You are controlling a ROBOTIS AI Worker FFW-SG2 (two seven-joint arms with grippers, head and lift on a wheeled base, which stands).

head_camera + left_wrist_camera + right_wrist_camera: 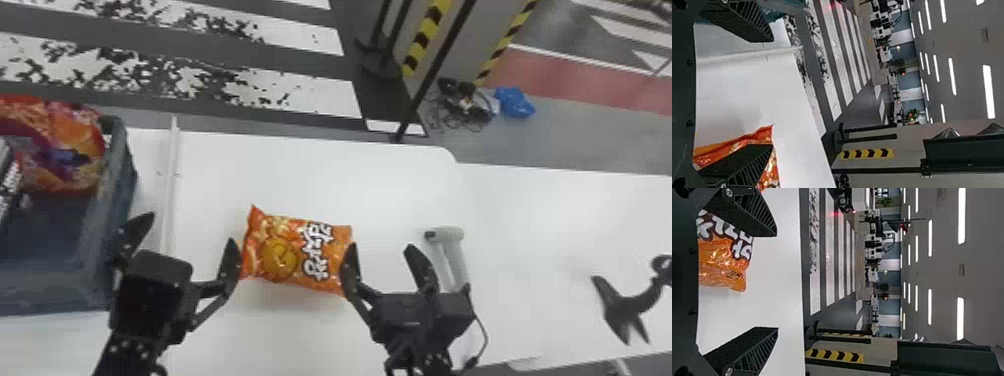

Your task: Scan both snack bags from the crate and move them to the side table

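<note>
**Left gripper (pixel 191 229) and right gripper (pixel 381 245) stood open at the two ends of the orange bag (pixel 295 257)**

The left gripper's fingers were spread wide, with nothing held between them. The right gripper's were well parted too, and it had hold of nothing either. The inner finger of each overlapped one end of the bag in the head view; whether either touched it could not be told. In both wrist views, part of the bag showed on the gap side of that finger.

The bag lay between the two grippers on the white table (pixel 325 175), printed face up and turned slightly askew. Just beyond the right gripper's outer finger lay the pale scanner (pixel 452 234), its head pointing toward the bag's side. Farther to the right, well apart from it, was a black stand (pixel 622 305).

On the other side, a white rail (pixel 170 200) ran between the bag and the grey crate (pixel 119 165). The crate was at the far left, near the left gripper's outer finger. Inside it, toward the far end, was a red-and-orange bag (pixel 70 145). Beyond the table, cables (pixel 462 107) and a blue item (pixel 515 102) lay on the floor.
</note>
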